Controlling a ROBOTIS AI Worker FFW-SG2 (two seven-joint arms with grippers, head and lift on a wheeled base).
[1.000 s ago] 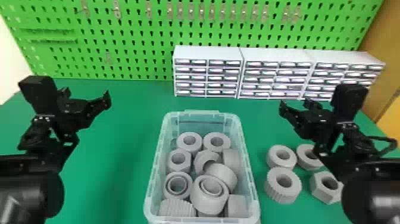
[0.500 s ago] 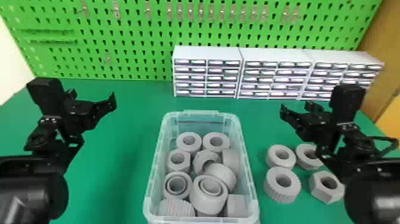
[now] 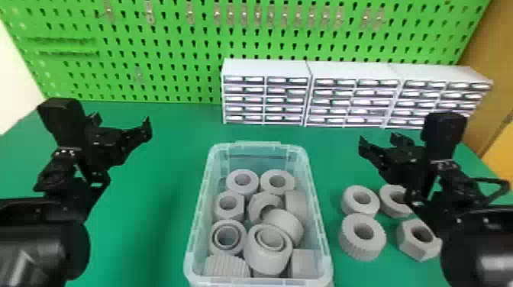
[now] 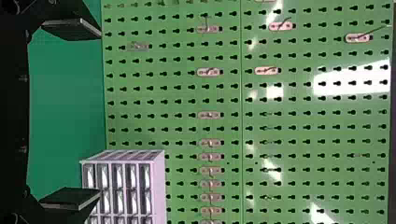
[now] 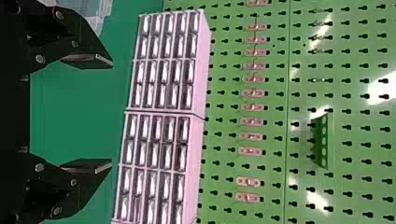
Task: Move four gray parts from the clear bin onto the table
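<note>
In the head view the clear bin (image 3: 322,229) stands at the front centre, holding several gray parts (image 3: 269,248), rings and nuts piled together. Four gray parts lie on the table right of it, among them a ribbed ring (image 3: 362,236) and a hex nut (image 3: 418,239). Left of the bin, above the table, my left gripper (image 3: 122,124) is open and holds nothing; in the left wrist view, my left gripper (image 4: 86,114) has its fingers wide apart. My right gripper (image 3: 379,142) hangs over the table behind the loose parts; my right gripper (image 5: 100,114) is also open and empty in the right wrist view.
White drawer cabinets (image 3: 263,68) line the back of the green table (image 3: 168,152). Behind them rises a green pegboard (image 3: 183,49) with small metal hooks. My right forearm stands close beside the loose parts, partly covering two of them.
Over the last second my left gripper has moved a little to the right in the head view. The right arm has hardly shifted, and the parts lie as before.
</note>
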